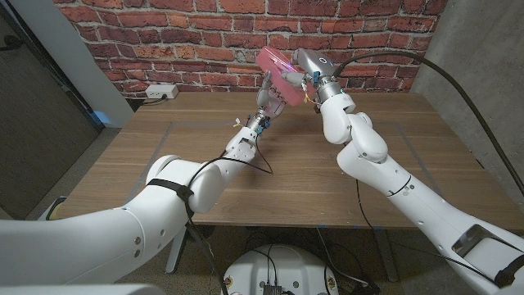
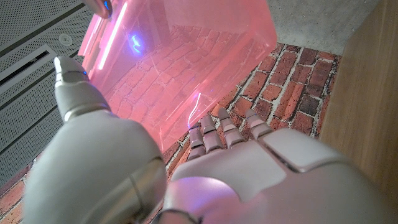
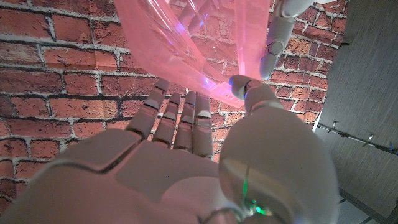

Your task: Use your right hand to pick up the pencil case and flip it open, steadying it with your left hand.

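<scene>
Pink see-through pencil case (image 1: 275, 64) is up in the air, well above the surface (image 1: 286, 172), in front of the brick wall (image 1: 188, 41). Its long axis tilts: upper end toward the robot's left and the wall, lower end slanting down toward the right hand. Can't tell from here whether it's hinged open or shut; in the wrist views it's just broad pink panels with brick showing through.

Right hand (image 1: 301, 72) grips the case at its right end, arm raised off the surface, elbow bent, forearm angled up toward the wall. In the right wrist view the right hand's fingers (image 3: 177, 121) reach up under the pink plastic (image 3: 186, 43), thumb side touching its edge.

Left hand (image 1: 268, 100) is lifted too, just below the case, arm stretched fwd from the near left corner. Left wrist view shows the left fingers (image 2: 227, 127) curled against the underside of the case (image 2: 180, 56), thumb up alongside it, so it's steadying/holding the case from below.

Other stuff: white power strip (image 1: 160, 92) w/ cable at the far left edge of the surface by the wall, well apart from both hands. Grey concrete wall (image 1: 483, 49) on the right.
</scene>
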Controlling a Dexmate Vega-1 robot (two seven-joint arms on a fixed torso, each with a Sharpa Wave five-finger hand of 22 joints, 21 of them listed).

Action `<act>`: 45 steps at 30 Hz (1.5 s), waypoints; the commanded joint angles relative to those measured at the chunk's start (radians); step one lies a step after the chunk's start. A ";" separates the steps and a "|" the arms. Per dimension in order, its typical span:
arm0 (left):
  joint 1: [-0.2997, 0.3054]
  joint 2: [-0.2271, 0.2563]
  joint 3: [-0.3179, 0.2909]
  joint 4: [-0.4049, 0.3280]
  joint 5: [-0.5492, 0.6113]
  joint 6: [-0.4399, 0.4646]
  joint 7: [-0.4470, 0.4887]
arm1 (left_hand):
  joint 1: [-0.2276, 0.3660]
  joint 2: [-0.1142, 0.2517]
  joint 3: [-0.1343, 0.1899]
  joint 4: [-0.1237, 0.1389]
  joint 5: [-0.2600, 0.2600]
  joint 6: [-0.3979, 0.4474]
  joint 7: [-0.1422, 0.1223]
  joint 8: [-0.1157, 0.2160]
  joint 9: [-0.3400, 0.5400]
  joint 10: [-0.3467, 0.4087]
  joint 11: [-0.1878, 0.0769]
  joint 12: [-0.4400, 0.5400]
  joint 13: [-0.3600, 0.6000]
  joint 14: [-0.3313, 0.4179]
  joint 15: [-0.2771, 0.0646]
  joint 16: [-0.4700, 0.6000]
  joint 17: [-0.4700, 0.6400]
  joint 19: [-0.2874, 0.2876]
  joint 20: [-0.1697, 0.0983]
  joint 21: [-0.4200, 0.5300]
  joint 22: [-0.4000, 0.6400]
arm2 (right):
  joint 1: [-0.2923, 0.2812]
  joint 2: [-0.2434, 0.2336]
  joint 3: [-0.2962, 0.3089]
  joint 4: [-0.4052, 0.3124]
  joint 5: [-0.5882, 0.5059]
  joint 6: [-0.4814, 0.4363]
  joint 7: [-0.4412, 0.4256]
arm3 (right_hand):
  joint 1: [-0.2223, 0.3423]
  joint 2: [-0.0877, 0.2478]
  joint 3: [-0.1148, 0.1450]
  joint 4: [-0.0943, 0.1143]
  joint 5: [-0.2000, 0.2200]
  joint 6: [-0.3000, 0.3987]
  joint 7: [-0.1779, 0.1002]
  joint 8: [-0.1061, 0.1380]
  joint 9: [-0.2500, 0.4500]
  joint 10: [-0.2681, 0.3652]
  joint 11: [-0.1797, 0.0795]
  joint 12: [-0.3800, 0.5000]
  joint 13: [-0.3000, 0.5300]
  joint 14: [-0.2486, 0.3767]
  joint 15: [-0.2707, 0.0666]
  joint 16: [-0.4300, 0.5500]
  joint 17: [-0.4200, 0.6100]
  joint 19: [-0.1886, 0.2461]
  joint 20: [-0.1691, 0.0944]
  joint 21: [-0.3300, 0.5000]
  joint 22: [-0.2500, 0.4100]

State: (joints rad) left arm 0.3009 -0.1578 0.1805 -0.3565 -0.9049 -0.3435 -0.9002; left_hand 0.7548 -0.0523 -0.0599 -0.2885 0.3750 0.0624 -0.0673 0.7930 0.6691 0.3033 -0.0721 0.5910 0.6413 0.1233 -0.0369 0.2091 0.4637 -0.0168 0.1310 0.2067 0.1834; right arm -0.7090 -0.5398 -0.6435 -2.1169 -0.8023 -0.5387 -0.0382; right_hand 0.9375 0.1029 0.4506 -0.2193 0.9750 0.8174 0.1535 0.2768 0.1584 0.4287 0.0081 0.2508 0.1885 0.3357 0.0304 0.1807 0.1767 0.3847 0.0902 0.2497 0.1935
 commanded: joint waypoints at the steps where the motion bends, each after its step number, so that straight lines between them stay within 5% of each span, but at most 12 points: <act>1: 0.003 0.002 -0.002 -0.009 -0.004 -0.007 -0.012 | 0.133 0.187 0.486 0.195 0.008 0.171 -0.151 0.085 0.000 0.154 -0.146 0.003 0.004 0.009 -0.085 0.007 0.000 0.000 0.007 0.003 0.004 | 0.019 -0.039 0.062 -0.018 0.230 0.027 0.002 | 0.021 0.069 0.175 0.064 0.035 0.214 -0.203 0.003 0.134 0.063 -0.059 -0.003 0.004 0.013 -0.028 0.003 0.003 0.061 -0.034 0.042 0.023; 11: 0.044 0.006 0.015 -0.070 -0.014 -0.048 -0.017 | 0.132 0.187 0.488 0.194 0.007 0.170 -0.151 0.085 -0.003 0.154 -0.146 -0.001 0.004 0.009 -0.083 0.007 0.000 0.001 0.009 0.003 0.004 | 0.021 -0.082 0.136 -0.038 0.419 0.046 0.006 | 0.011 0.068 0.182 0.060 0.050 0.219 -0.205 0.003 0.141 0.064 -0.061 -0.004 0.004 -0.002 -0.019 -0.004 0.003 0.045 -0.028 0.049 0.035; 17: 0.141 0.032 0.054 -0.245 -0.024 -0.008 0.026 | 0.131 0.186 0.489 0.194 0.006 0.170 -0.151 0.086 -0.004 0.154 -0.146 -0.003 0.004 0.008 -0.082 0.006 -0.001 0.002 0.008 0.004 0.004 | 0.044 -0.119 0.170 -0.036 0.522 0.062 0.027 | 0.008 0.067 0.185 0.059 0.055 0.220 -0.206 0.002 0.143 0.064 -0.060 -0.005 0.004 -0.005 -0.013 -0.005 0.003 0.042 -0.026 0.052 0.039; 31: 0.203 0.051 0.087 -0.339 -0.102 0.040 0.004 | 0.130 0.185 0.490 0.193 0.004 0.169 -0.151 0.087 -0.007 0.155 -0.146 -0.008 0.004 0.005 -0.079 0.005 -0.001 0.003 0.009 0.004 0.004 | 0.084 -0.167 0.151 -0.083 0.594 -0.052 -0.011 | 0.000 0.066 0.190 0.057 0.066 0.223 -0.205 0.002 0.148 0.064 -0.053 -0.006 0.004 -0.003 -0.010 -0.003 0.003 0.033 -0.024 0.059 0.047; 38: 0.213 0.082 0.093 -0.375 -0.114 0.047 -0.002 | 0.129 0.185 0.491 0.192 0.004 0.167 -0.151 0.086 -0.008 0.154 -0.146 -0.010 0.003 0.003 -0.079 0.004 -0.001 0.003 0.009 0.004 0.004 | 0.135 -0.157 0.118 -0.054 0.627 -0.071 -0.017 | -0.005 0.064 0.194 0.056 0.073 0.227 -0.203 0.003 0.152 0.066 -0.049 -0.006 0.004 -0.004 -0.009 -0.003 0.003 0.027 -0.020 0.064 0.052; 45: 0.249 0.111 0.108 -0.456 -0.130 0.086 0.015 | 0.128 0.184 0.493 0.191 0.003 0.168 -0.151 0.088 -0.009 0.154 -0.146 -0.013 0.003 0.008 -0.078 0.006 -0.002 0.005 0.011 0.005 0.004 | 0.153 -0.146 0.172 0.015 0.785 -0.005 0.011 | -0.017 0.061 0.204 0.053 0.090 0.229 -0.201 0.002 0.161 0.070 -0.057 -0.006 0.004 0.021 -0.027 0.005 0.003 -0.020 0.009 0.057 0.057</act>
State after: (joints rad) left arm 0.5026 -0.0862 0.2683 -0.7085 -1.0087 -0.2970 -0.8985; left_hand 0.7549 -0.0522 -0.0599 -0.2885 0.3786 0.0625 -0.0673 0.7930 0.6563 0.3013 -0.0740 0.5793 0.6448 0.1231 -0.0372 0.2091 0.4587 -0.0127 0.1381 0.2068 0.1833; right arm -0.5931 -0.6909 -0.5018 -2.1618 -0.1779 -0.5809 -0.0438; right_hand 0.9190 0.1555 0.6448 -0.1657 1.0580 0.8278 0.1628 0.2845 0.3160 0.4454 0.0031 0.2509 0.1885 0.3416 0.0071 0.1807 0.1771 0.3769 0.0937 0.3079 0.2456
